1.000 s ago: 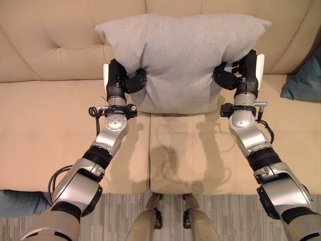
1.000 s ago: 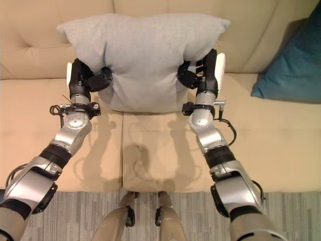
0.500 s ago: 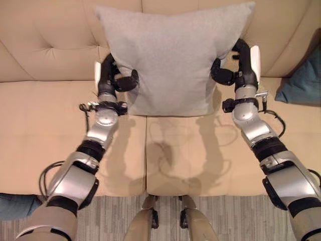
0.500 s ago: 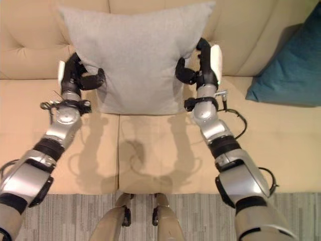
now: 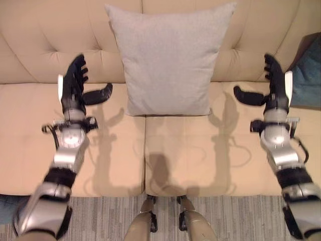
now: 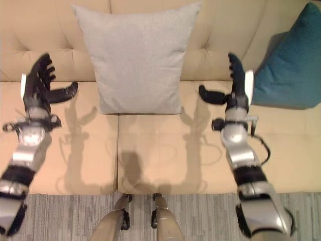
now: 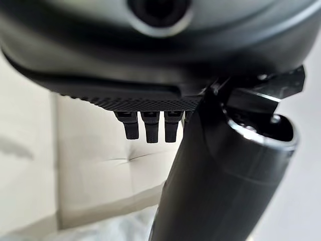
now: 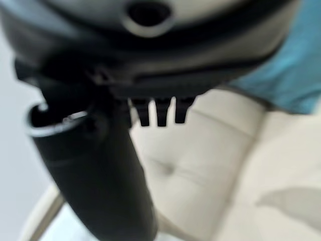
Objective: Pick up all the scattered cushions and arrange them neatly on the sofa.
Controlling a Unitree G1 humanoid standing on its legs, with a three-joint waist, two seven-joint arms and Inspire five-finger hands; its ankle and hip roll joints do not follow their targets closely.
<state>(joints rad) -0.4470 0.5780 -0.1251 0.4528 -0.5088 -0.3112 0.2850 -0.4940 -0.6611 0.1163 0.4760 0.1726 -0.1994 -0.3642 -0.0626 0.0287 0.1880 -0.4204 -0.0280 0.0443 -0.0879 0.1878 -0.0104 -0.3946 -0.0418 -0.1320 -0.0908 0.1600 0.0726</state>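
The square grey fabric cushion (image 5: pixel 169 56) stands upright against the tufted backrest of the beige leather sofa (image 5: pixel 40 125), at the middle, its lower edge on the seat where the two seat pads meet. We see our left hand (image 5: pixel 74 85) raised to its left, fingers straight and thumb spread toward the cushion, holding nothing and clear of it. Our right hand (image 5: pixel 273 85) mirrors it on the right, likewise spread wide and empty. A teal fabric cushion (image 6: pixel 291 60) leans at the far right of the sofa.
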